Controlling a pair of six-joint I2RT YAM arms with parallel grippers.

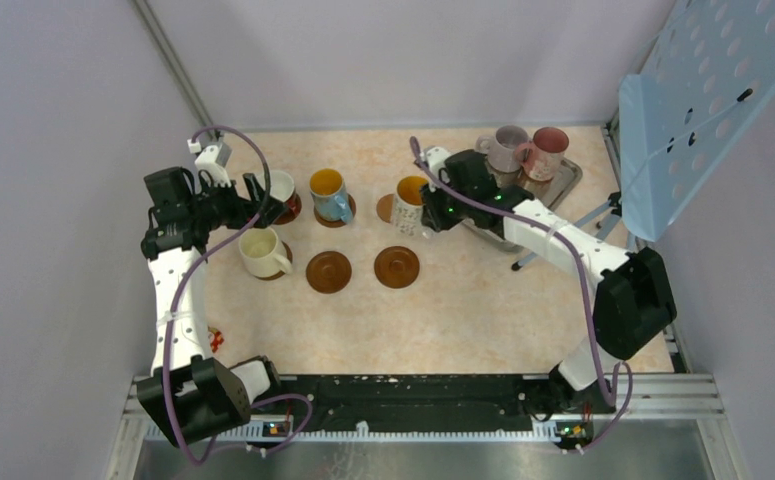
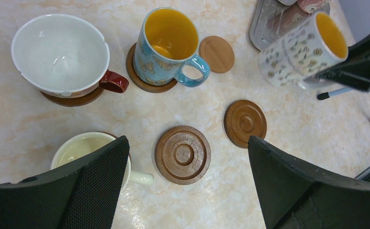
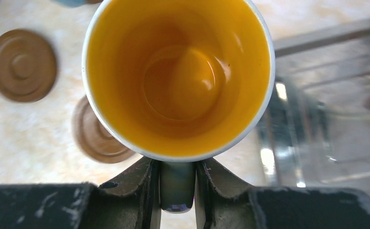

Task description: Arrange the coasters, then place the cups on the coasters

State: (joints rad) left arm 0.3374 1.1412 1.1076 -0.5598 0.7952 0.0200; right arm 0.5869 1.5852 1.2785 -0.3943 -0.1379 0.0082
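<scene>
Setting: A pale marbled desk (image 1: 463, 330) is sitting between plain grey walls, with a silver tray (image 1: 566, 180) lying at its upper right.
Right hand: The right hand (image 3: 177, 186) is pinching the handle of a white mug with an orange inside (image 3: 178, 76), jaws nearly together. Gripping by the handle is keeping the mouth up and the base free to land flat.
Carried mug's place: It is hanging in the upper middle of the overhead view, just left of the tray and partly covering the light coaster (image 2: 216, 53), apparently only in passing. It is not touching down yet.
Left hand: The left hand (image 2: 187, 143) is spread wide and holding nothing, hovering over the left of the desk.
Seated: The red-handled mug (image 1: 281, 188), blue mug (image 1: 331, 195) and cream mug (image 1: 263, 252) are each sitting on a coaster at the left.
Waiting: Two dark coasters (image 1: 329, 271) are lying bare at the centre, the left one probably for the carried mug; the pink mug (image 1: 546, 150) and lilac mug (image 1: 508, 147) are standing on the tray.
</scene>
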